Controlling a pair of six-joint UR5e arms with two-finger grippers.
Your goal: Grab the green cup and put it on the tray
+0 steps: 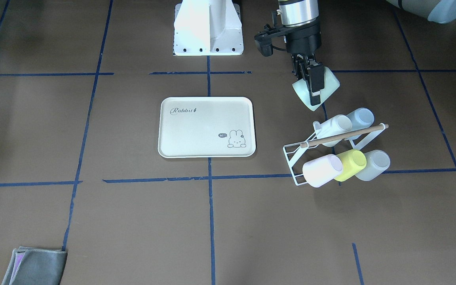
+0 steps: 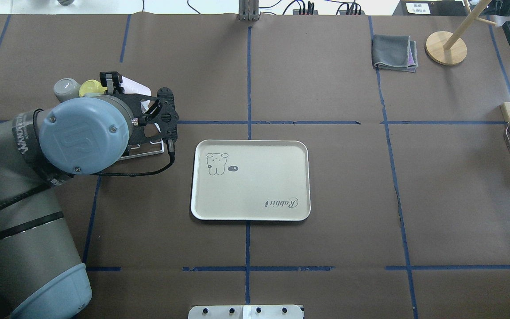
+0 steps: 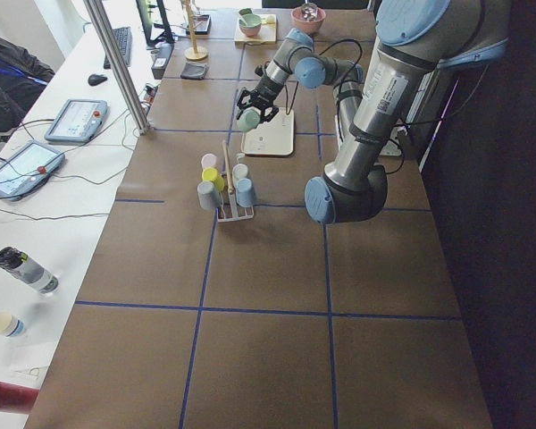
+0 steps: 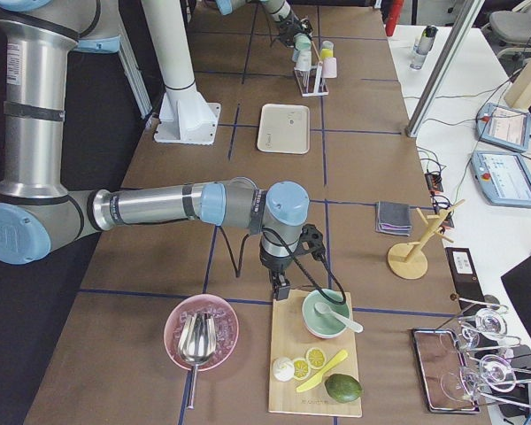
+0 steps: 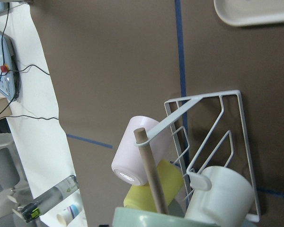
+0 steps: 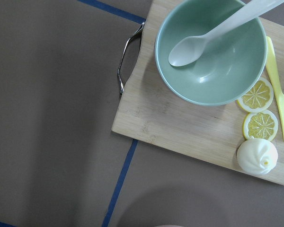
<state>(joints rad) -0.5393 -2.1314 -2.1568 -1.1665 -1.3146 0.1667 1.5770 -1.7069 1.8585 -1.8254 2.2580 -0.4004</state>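
In the front-facing view the left pincer [image 1: 313,92] is reaching down in the upper right of the frame. Its fingers are clamping the green cup [image 1: 332,82] by its wall. The cup is hanging tilted, with its wide mouth pointing toward the lower left of the frame and its base toward the upper right. It is not touching the table [image 1: 93,221]. It is sitting just above the wire rack [image 1: 291,158] in the frame and well apart from the tray [image 1: 196,130]. The tray is lying flat at the centre, its bunny drawing showing near its lower right corner.

The rack is standing at the right middle, carrying a wooden bar [image 1: 346,134] across its top. A white mug [image 1: 337,123] and a pale blue cup [image 1: 361,117] are resting on its upper side in the frame. A pink cup [image 1: 321,171], a yellow-green cup [image 1: 351,164] and a grey-blue cup [image 1: 375,164] are resting along its lower side. In the left wrist view the green cup's rim is showing at the bottom edge, with the rack just beyond it.

In the exterior right view the right pincer [image 4: 277,285] is hovering at the lower centre, by the far edge of a wooden board [image 4: 288,372]. Its fingers are apart. The right wrist view is looking down on a green bowl [image 6: 227,71] holding a white spoon [image 6: 213,35] on that board. A grey cloth [image 1: 34,265] is lying in the lower left corner of the front-facing view.
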